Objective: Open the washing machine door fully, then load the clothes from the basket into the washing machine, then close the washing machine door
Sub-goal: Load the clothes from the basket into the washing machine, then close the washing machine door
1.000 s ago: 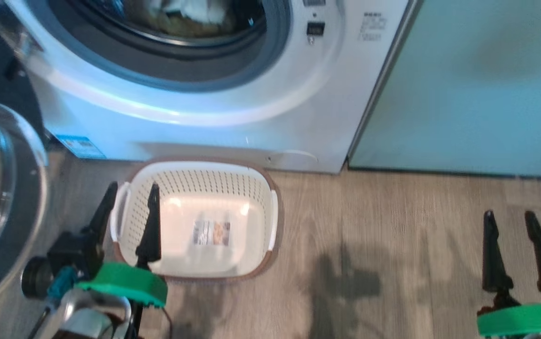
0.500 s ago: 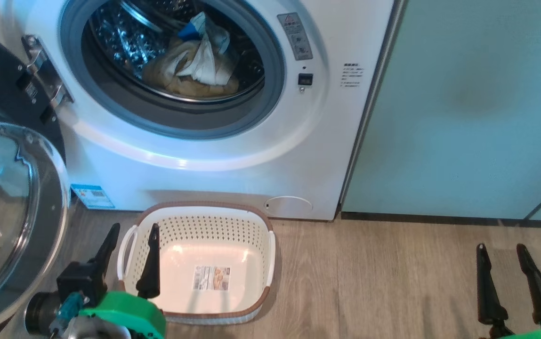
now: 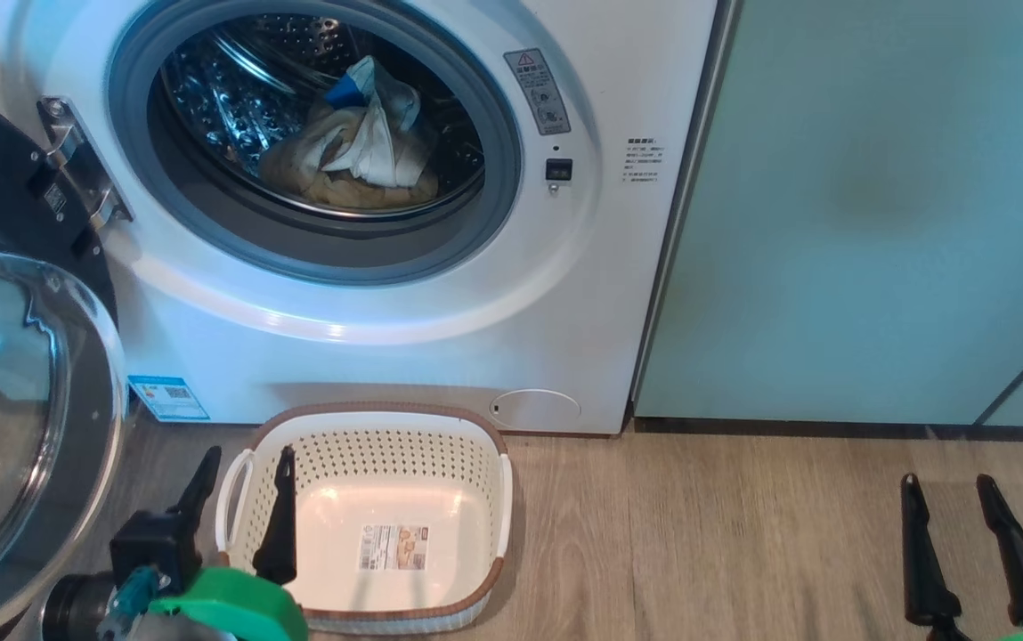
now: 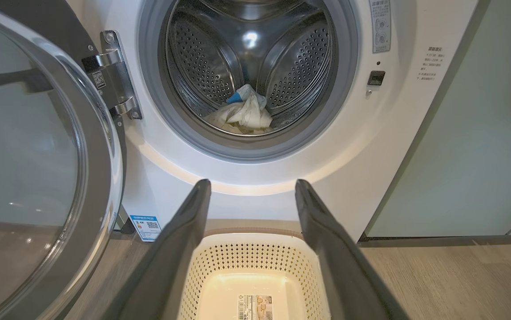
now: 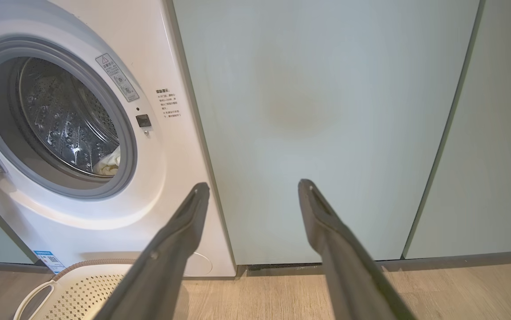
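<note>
Head camera tilted up, both arms shifted slightly. My left claw [image 3: 248, 454] and right claw [image 3: 947, 482] gape empty. Clothes [image 3: 351, 147] in drum [image 3: 208, 98], basket [image 3: 369, 425] bare by machine [image 3: 582, 294]. Door [image 3: 4, 401] open: probably stiff, glossy; push its rim.

Round glossy black door [image 3: 26, 383] running off left edge, head view. Cream perforated plastic basket [image 4: 255, 262] being cropped at bottom centre, left wrist view. Pale yellow-cream clothes [image 5: 109, 165] mostly hiding behind grey drum ring [image 5: 128, 146], right wrist view's left.
</note>
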